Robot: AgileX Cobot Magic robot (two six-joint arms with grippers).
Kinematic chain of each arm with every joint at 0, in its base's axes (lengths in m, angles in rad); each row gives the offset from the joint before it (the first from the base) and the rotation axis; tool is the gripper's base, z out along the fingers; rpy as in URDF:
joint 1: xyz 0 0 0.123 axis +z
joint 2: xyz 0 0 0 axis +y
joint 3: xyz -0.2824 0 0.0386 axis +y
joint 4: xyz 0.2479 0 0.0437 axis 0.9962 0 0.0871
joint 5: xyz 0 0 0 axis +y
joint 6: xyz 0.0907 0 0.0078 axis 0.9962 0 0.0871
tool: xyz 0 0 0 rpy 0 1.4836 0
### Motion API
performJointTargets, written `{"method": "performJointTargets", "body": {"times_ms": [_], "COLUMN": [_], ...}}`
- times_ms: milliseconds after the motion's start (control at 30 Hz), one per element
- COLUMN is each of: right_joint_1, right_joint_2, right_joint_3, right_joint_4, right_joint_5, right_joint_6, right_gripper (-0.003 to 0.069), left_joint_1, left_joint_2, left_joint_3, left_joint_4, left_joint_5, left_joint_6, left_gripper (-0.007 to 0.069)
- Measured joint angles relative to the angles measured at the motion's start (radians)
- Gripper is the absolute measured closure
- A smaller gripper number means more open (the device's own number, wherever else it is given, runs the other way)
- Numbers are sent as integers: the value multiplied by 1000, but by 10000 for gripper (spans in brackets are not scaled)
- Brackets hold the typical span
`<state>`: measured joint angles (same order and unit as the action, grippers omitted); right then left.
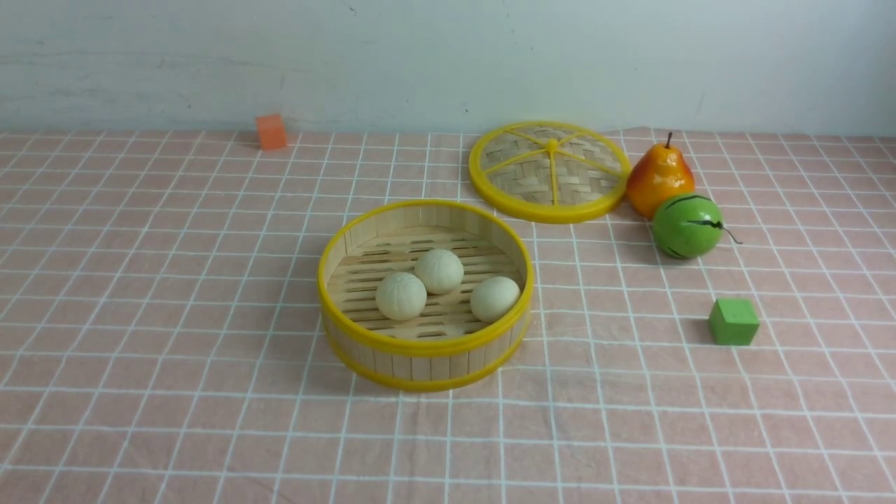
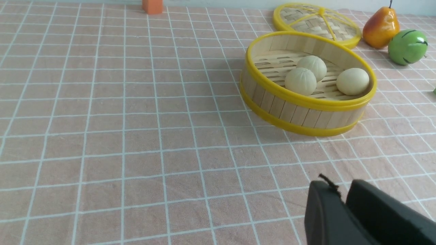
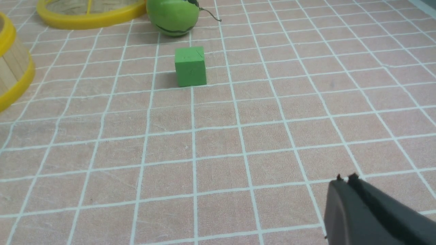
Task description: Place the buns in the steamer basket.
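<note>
A pink white-gridded cloth (image 1: 175,336) covers the desk below a pale wall (image 1: 420,56). All three buns (image 1: 439,271) sit inside the steamer basket (image 1: 420,346). The right hand (image 3: 344,180) is clenched, empty; the left hand (image 2: 342,190) looks nearly clenched, empty too.

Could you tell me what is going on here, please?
Nothing is being handled right now. All three buns lie in the steamer basket, whose lid lies on the cloth behind it. The left gripper and right gripper are both empty, away from the basket.
</note>
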<state>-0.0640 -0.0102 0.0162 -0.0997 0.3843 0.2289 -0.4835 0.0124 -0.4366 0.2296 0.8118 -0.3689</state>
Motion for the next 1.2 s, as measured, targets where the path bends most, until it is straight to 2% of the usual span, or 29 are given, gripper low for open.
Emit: {"method": "performJointTargets", "body": {"times_ms": [500,633,700,767,833,933,1033,1067,1200], "right_joint_1": [0,0,0,0,0,0,0,0,0], "right_joint_2": [0,0,0,0,0,0,0,0,0], "right_joint_3": [0,0,0,0,0,-1,-1,-1,-1], "right_joint_4": [0,0,0,0,0,0,0,0,0], "right_joint_5": [0,0,0,1,1,1,2,2,3], "right_joint_6": [0,0,0,0,0,0,0,0,0], "right_gripper": [662,659,659,659,659,659,659,659,657], "left_joint_1": [0,0,14,68,176,295,396,401,471], "left_joint_2": [0,0,0,0,0,0,-9,-12,-22], "left_joint_3": [0,19,47,103,172,264,348,361,460], "left_joint_4": [7,26,28,22,-55,-163,-186,-186,-184], "left_joint_5": [-3,-72,-172,-328,-503,-651,-699,-699,-652], "left_joint_6": [0,0,6,46,136,234,243,240,146], "left_gripper": [533,533,540,564,600,638,638,638,638]}}
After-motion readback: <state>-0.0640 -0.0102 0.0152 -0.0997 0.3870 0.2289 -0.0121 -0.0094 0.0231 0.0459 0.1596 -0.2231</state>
